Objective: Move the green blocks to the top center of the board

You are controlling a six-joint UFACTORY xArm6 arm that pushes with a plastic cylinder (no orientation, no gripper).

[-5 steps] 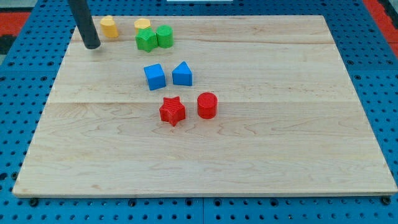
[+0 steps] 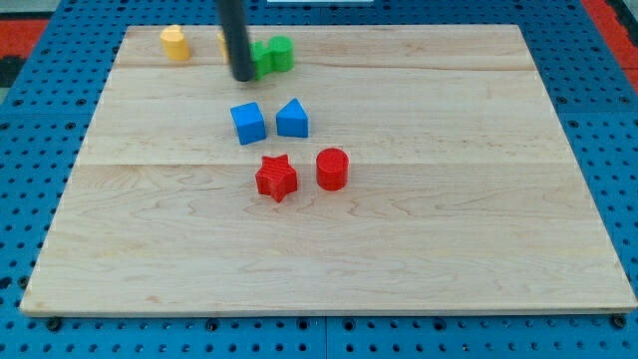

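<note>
With no jaws to close, the bare rod's tip [image 2: 242,76] presses the green blocks [image 2: 271,54] from their left at the far edge, left of centre; rightward lies their goal.

1. My tip [image 2: 242,75] is sitting near the view's top, left of centre, on the wooden surface [image 2: 449,199], w/ the dark rod rising out of the top edge.
2. Tip is touching or just beside the left green block [image 2: 261,59], which is partly hiding behind the rod; shape can't be made out.
3. Green cylinder [image 2: 281,52] is sitting right next to it, on the view's right.
4. Yellow block [image 2: 174,42] is lying further left near the top edge; a 2nd yellow block [image 2: 222,40] is mostly hiding behind the rod.
5. Blue cube [image 2: 247,123] & blue wedge-like block [image 2: 292,118] are sitting side by side below the tip.
6. Red star [image 2: 276,178] & red cylinder [image 2: 332,168] are resting lower, near mid-board.
</note>
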